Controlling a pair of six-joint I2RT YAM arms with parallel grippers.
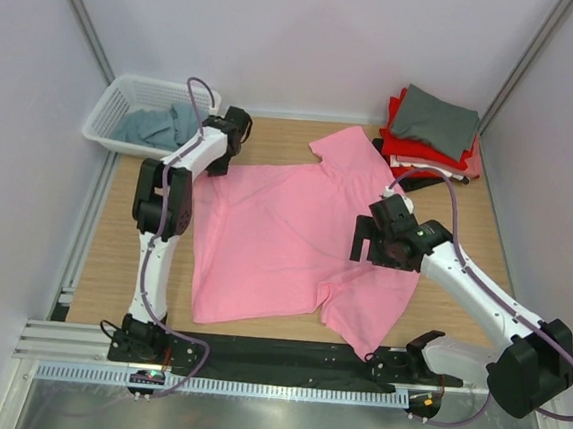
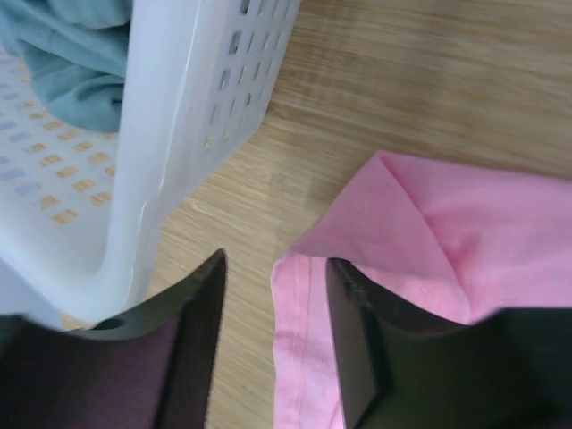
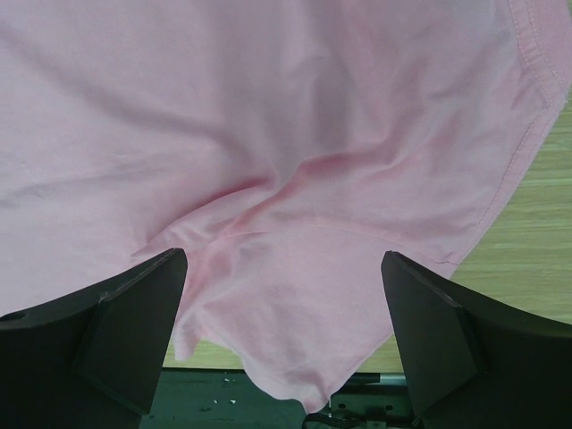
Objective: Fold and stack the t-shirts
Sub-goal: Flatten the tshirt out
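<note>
A plain pink t-shirt (image 1: pixel 285 234) lies spread out on the wooden table, one sleeve hanging toward the front edge. My left gripper (image 1: pixel 229 129) is at the shirt's far left corner. In the left wrist view it (image 2: pixel 275 295) is open, with the pink hem (image 2: pixel 304 357) lying between the jaws. My right gripper (image 1: pixel 385 238) is over the shirt's right side. In the right wrist view it (image 3: pixel 284 277) is wide open above the pink sleeve (image 3: pixel 304 304). Folded grey (image 1: pixel 436 117) and red (image 1: pixel 418 146) shirts are stacked at the back right.
A white lattice basket (image 1: pixel 125 110) at the back left holds a grey-blue shirt (image 1: pixel 159 125). The basket wall (image 2: pixel 170 134) stands close to the left of my left gripper. A black strip (image 1: pixel 284 353) runs along the table's front edge. White walls enclose the sides.
</note>
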